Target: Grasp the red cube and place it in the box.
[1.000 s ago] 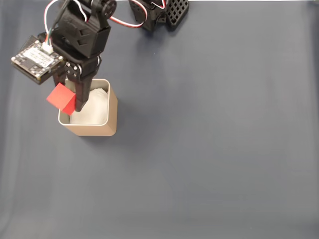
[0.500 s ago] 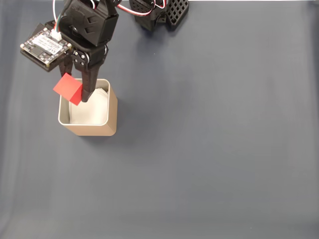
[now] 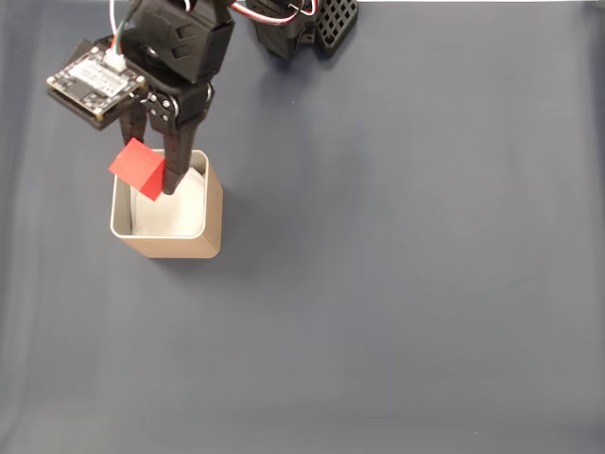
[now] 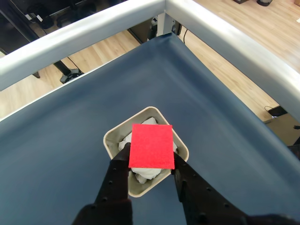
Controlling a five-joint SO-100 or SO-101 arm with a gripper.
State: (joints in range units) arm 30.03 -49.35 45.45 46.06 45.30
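Red cube (image 3: 138, 168) is clamped between the two fingers of the pincer (image 3: 151, 184), held up off the dark blue worktop (image 3: 397, 284) and above the box (image 3: 168, 241). In the fixed view the cube is seen over the box's upper-left corner, partly overlapping the rim, with the longer dark finger running down its right side toward the white lining. In the wrist view the cube (image 4: 151, 146) is seen centred over the box (image 4: 115, 138) opening, a finger pressed against each side, white crumpled lining visible beneath it. The two views disagree a little on how squarely the cube sits over the opening; height parallax is judged the likely cause. Box lies directly below and slightly toward the lower right of the pincer in the fixed view. Release is judged the next step; a small shift toward the box centre may be needed first, or the rim could be clipped.
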